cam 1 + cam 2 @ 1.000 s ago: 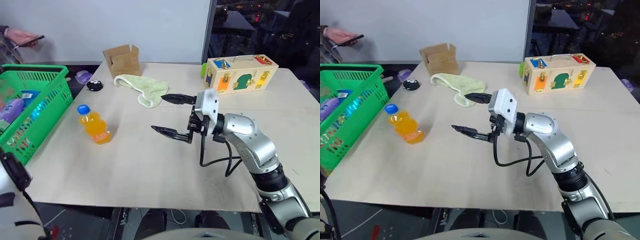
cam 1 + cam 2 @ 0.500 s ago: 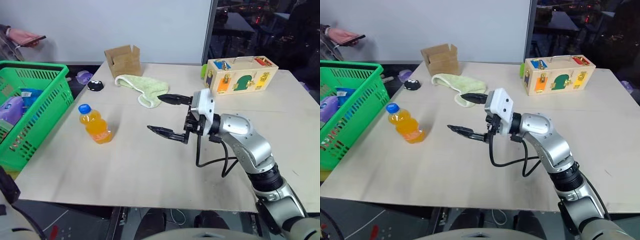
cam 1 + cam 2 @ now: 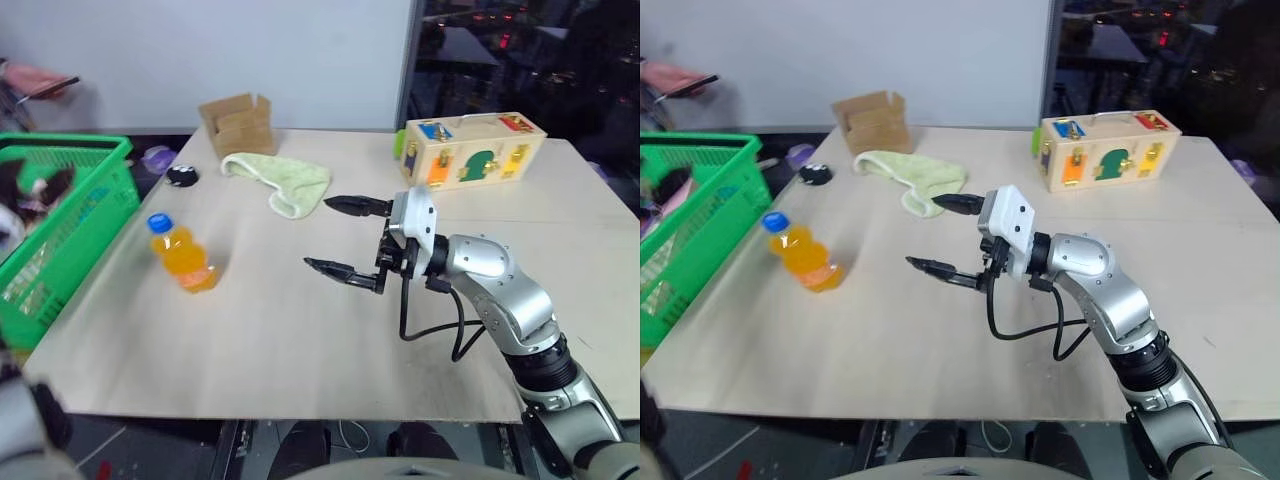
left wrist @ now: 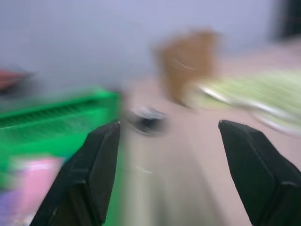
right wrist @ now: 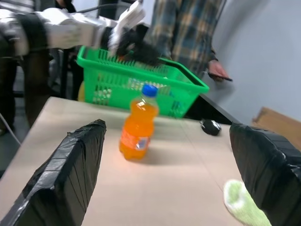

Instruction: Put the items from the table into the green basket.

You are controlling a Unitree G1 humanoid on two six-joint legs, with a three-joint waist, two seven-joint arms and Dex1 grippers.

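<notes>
My left gripper (image 4: 169,123) hovers over the green basket (image 3: 75,232), which stands beside the table's left edge; its fingers are partly open with nothing between them. It also shows above the basket's rim as left gripper (image 5: 136,46). A pink shape (image 4: 26,186) lies inside the basket. On the table (image 3: 300,330) stands the orange-drink bottle (image 3: 180,256) with a blue cap. The pale green cloth (image 3: 285,178) lies further back, and a small black object (image 3: 181,176) lies near the far left corner. My right gripper (image 3: 318,233) is open over the table's middle, pointing left toward the bottle, well apart from it.
An open cardboard box (image 3: 238,122) stands at the back left, a wooden toy box (image 3: 470,150) at the back right. A purple thing (image 3: 157,157) lies just off the table's far left corner. A person (image 5: 188,33) with a phone stands behind the basket.
My left gripper has come down into view over the basket, blurred by motion. The right arm has kept still. The camera has shifted slightly.
</notes>
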